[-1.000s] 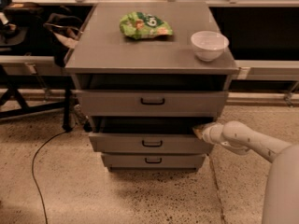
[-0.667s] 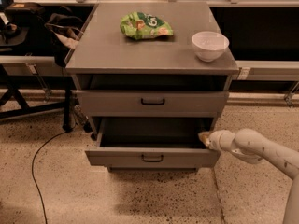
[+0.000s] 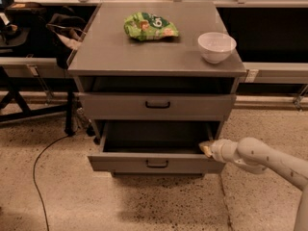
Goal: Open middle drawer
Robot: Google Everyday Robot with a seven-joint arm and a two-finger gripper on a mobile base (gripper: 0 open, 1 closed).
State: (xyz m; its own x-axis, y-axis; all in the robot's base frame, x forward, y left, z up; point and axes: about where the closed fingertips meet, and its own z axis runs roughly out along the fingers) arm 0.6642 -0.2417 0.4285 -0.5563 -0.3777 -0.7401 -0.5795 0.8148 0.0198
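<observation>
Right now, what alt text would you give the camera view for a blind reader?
The middle drawer of a grey cabinet stands pulled out, with the gripper at its right front corner. On the cabinet's top lie a green snack bag and a white bowl.

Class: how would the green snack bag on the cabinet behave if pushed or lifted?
The snack bag looks crumpled, so probably floppy and light. Lying flat on the cabinet top, it would likely slide, not roll. The gripper is by the open middle drawer, right side.
</observation>
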